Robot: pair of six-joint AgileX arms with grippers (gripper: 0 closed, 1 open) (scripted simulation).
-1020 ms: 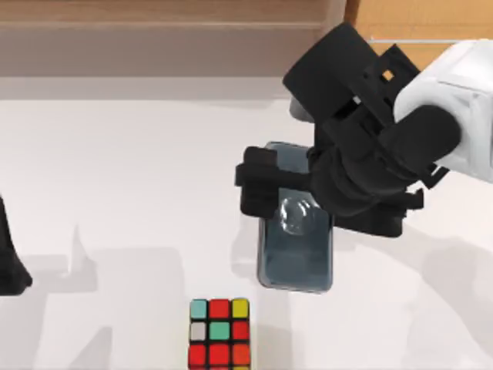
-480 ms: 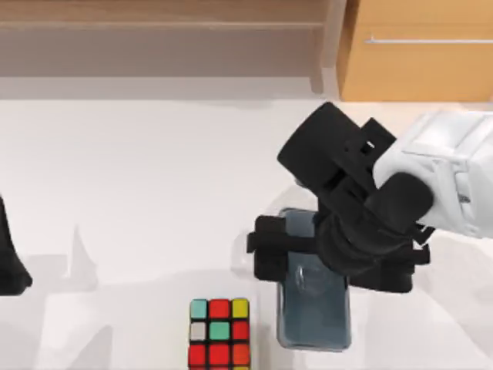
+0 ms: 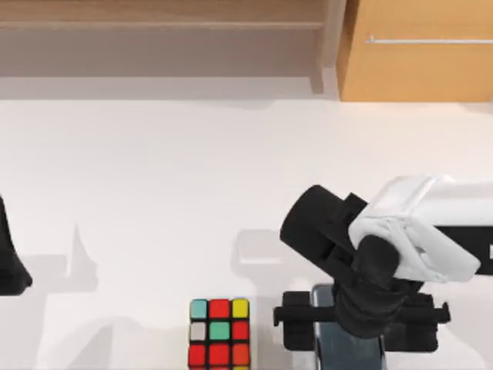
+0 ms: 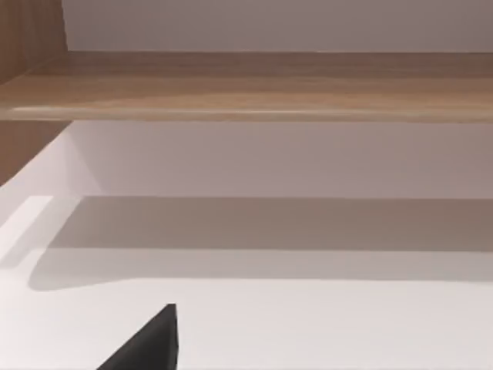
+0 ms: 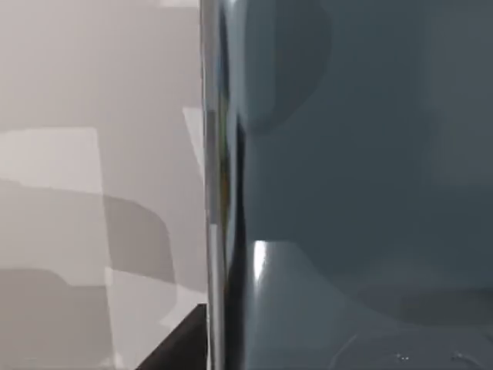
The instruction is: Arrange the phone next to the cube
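Carried down the top view with the right gripper (image 3: 350, 327), the phone (image 3: 348, 348) has moved from mid-table to the near edge, level with the cube (image 3: 219, 333). It now sits to the cube's right, near it but with a clear gap of white table (image 3: 154, 193) between. The black jaw bar spans the phone's width and seems clenched on its long edges. Whether the phone rests on the table or hangs just above it I cannot tell. In the right wrist view the phone (image 5: 347, 185) looms close, glossy, with a silvery rim. I judge it stiff, flat, fairly light and slippery, so holding it across the narrow width at the rim, near the middle, seems soundest. Left arm is parked at the table's left edge, its gripper (image 3: 9, 262) idle
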